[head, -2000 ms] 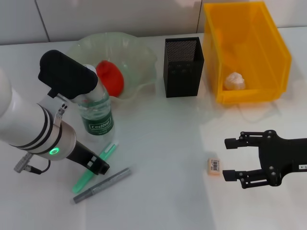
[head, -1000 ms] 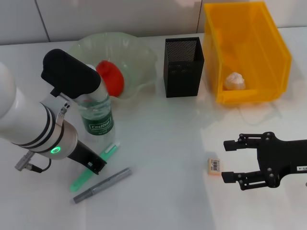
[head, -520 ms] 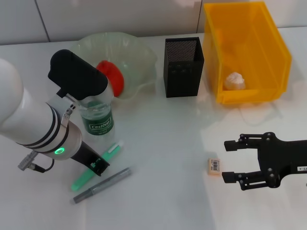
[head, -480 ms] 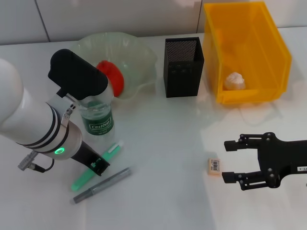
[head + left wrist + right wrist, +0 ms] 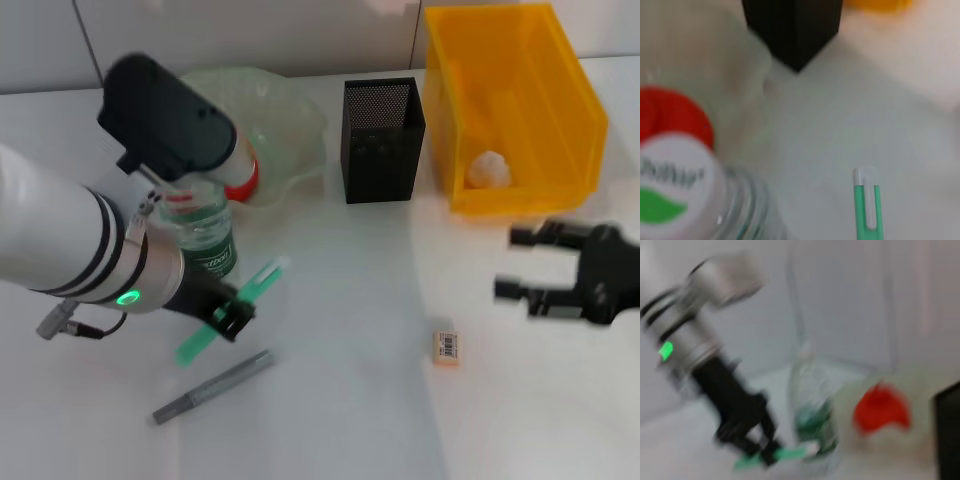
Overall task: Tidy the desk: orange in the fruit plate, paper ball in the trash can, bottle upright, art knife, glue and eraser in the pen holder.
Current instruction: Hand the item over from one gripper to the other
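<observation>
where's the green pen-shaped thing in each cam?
Head view: slim green pen-shaped item, lifted off the desk in the left tool, beside the clear bottle.
Left wrist view: green tip with white clip.
Right wrist view: green streak under the black tool.
Shared landmark: the bottle.

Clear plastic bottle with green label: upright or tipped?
Upright. The clear plastic bottle stands on its base beside the pale green bowl, white cap up.
</observation>
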Motion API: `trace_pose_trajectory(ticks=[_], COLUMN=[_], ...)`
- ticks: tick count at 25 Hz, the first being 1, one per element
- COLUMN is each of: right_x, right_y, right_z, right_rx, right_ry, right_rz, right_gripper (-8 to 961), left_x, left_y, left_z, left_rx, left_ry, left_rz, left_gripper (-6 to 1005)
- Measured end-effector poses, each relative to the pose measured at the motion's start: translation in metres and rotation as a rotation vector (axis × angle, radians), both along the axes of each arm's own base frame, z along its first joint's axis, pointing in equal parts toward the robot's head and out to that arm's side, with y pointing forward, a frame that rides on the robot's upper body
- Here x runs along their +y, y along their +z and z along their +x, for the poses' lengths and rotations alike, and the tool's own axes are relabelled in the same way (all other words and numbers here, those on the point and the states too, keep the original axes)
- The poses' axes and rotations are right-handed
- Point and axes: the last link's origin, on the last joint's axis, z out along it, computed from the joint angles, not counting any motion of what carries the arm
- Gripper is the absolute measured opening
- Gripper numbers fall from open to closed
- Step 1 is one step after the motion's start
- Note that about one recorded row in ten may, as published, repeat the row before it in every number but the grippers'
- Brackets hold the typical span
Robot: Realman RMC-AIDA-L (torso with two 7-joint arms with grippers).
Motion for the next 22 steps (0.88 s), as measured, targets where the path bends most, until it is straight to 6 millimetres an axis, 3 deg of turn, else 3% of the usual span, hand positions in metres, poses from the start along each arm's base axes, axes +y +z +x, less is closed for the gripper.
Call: trace_pose_trajectory(ticks=[7,16,22], right_x=[-0.007,-0.013,-0.022], right_y=[0.031,0.026,0.025], right_z=[0.005,-0.006,-0.013], right_rx=[0.281,0.397,0.59], right_ry=[-0.042,-0.016,0.007], right_rz=[0.218,0.26,0.302], right_gripper=[792,792,792], left_x=[-0.006,-0.015,-0.036], left_y=[0.008,-0.004,-0.033], left_z=[0.026,0.045,0.048], left_rx=[-0.169,-0.405,-0.501], left_ry=[-0.155,-0.328,-0.447], left_rz=[0.121,0.29,0.335], left_gripper=[197,197,197])
